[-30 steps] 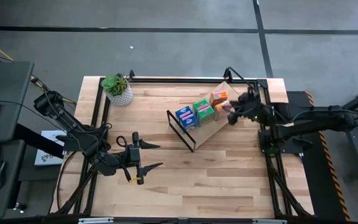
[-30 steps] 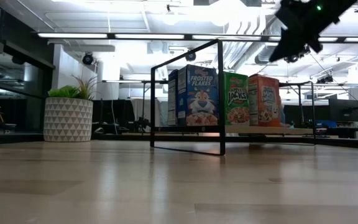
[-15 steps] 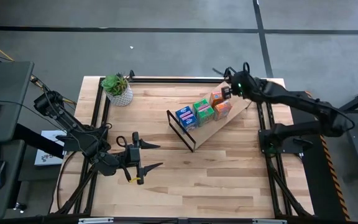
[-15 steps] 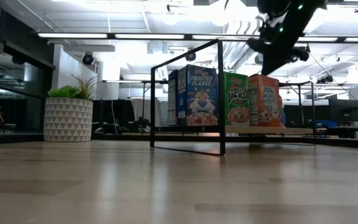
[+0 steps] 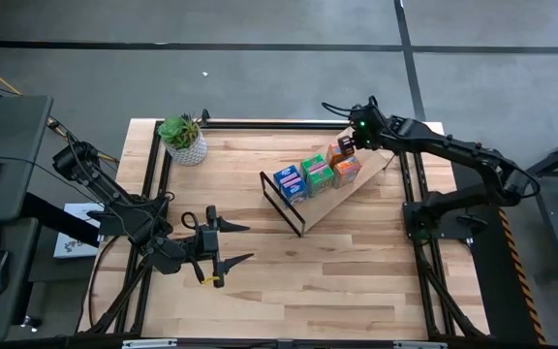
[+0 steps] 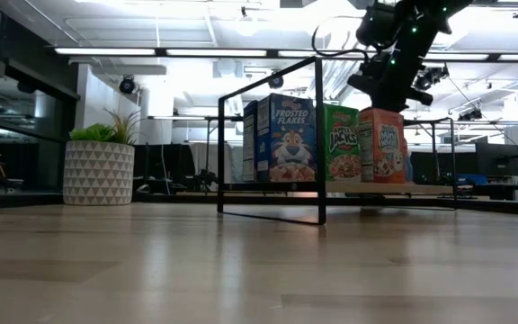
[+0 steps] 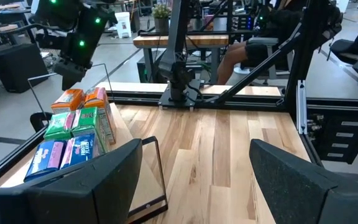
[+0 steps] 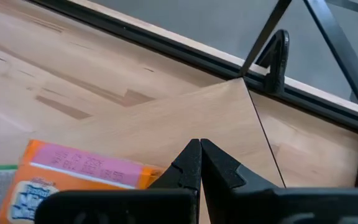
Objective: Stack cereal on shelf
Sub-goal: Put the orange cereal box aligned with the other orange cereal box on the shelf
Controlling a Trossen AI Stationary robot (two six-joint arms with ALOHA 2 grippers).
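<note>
The shelf [image 5: 342, 199] lies right of the table's middle, a light wood panel in a thin black frame. On it stand several cereal boxes in a row: blue [image 5: 286, 181], green [image 5: 316, 173], orange [image 5: 345, 167]. My right gripper [image 5: 345, 145] is shut and slants down just above the far end of the orange boxes [image 8: 73, 180], over the bare panel [image 8: 166, 118]. The left wrist view shows a gap between it [image 7: 64, 71] and the orange tops [image 7: 82, 98]. My left gripper [image 5: 250, 242] waits open near the table's front left, with nothing between its fingers.
A potted plant [image 5: 184, 139] stands at the table's far left corner. Black frame rails run along the table's left, far and right edges [image 5: 410, 184]. Bare tabletop [image 5: 337, 271] lies between the shelf and the near edge.
My right gripper has swung from beside the shelf's right end toward the table's far edge. It has come over the orange boxes, sunk a little and tipped further downward. It has stayed shut. The boxes have not moved.
</note>
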